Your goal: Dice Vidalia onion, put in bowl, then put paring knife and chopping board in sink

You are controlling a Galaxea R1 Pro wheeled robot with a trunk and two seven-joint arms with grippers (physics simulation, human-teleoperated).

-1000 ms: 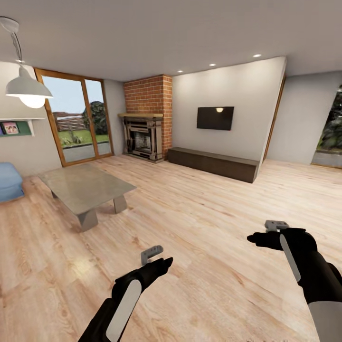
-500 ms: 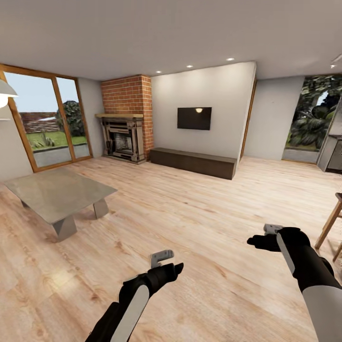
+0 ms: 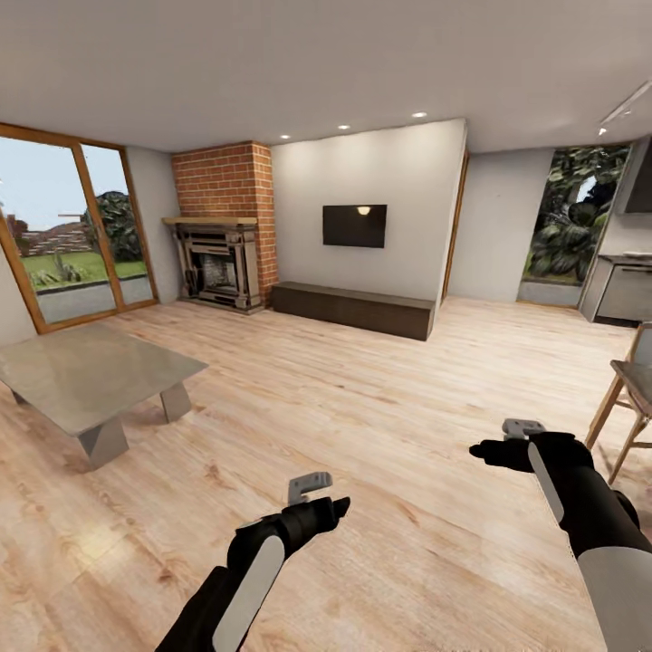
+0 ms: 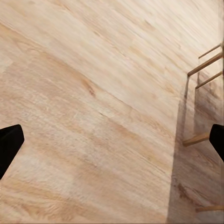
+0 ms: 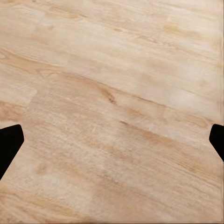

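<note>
You are in a living room with nothing of the job begun, as far as these views let me judge. Your left hand (image 3: 333,507) hangs low over the wooden floor (image 3: 380,407), and its wrist view has the two dark fingertips (image 4: 9,144) at opposite edges with floorboards and some wooden furniture legs between them, so it is spread wide and carries nothing. Your right hand (image 3: 484,450) is the same: fingertips (image 5: 9,140) far apart, bare planks between, nothing held.

None of the task's things can be found here, so I cannot say where the onion, board, knife, bowl or sink lie. Ahead are a brick fireplace (image 3: 217,263), a wall television (image 3: 354,225) above a long dark bench (image 3: 353,308), and a low grey coffee table (image 3: 91,376) off to your left. At the far right edge stands a grey cabinet (image 3: 620,290) under a dark top, which looks like the start of the kitchen, with a wooden stool (image 3: 629,398) nearer to you.

So every step remains: reach the kitchen, fetch the onion, dice it, fill the bowl, sink the knife and board.
</note>
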